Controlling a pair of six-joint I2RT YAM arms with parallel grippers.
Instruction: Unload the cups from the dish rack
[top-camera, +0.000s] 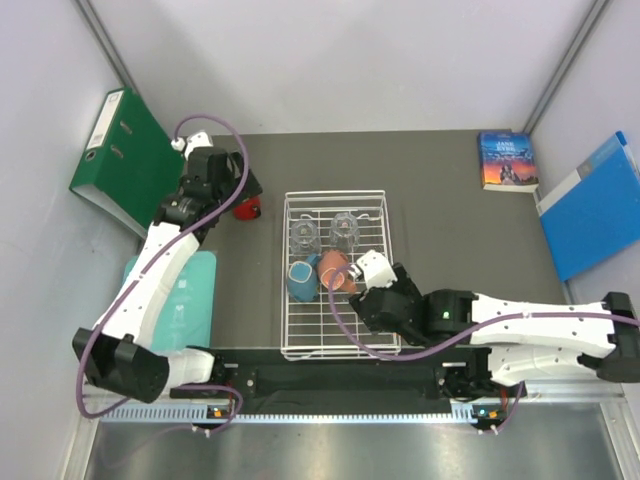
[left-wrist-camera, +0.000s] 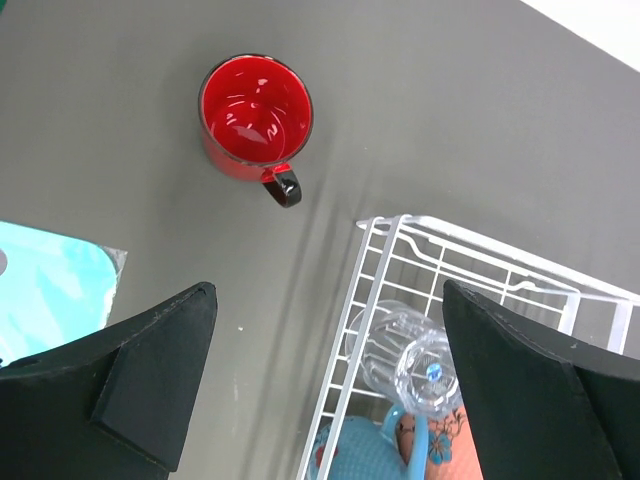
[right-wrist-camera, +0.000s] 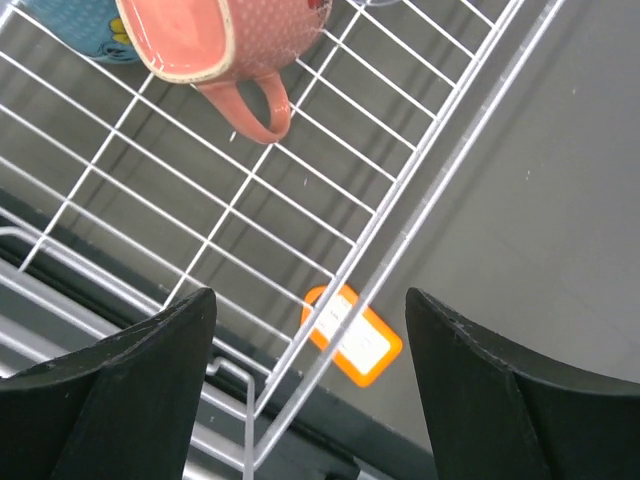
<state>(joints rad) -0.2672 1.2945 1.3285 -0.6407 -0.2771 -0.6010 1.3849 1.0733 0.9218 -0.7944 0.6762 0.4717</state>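
Jaws of your left gripper and right gripper stand spread, both empty
Salmon-pink mug lies tipped in the dish rack, at 11 o'clock in the right wrist view: stiff, glazed, probably slick, breakable; pinch its rim wall

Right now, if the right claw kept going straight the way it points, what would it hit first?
Probably the wires of the dish rack, just short of the salmon-pink mug: they sit straight ahead of the right claw. Depth is hard to judge.
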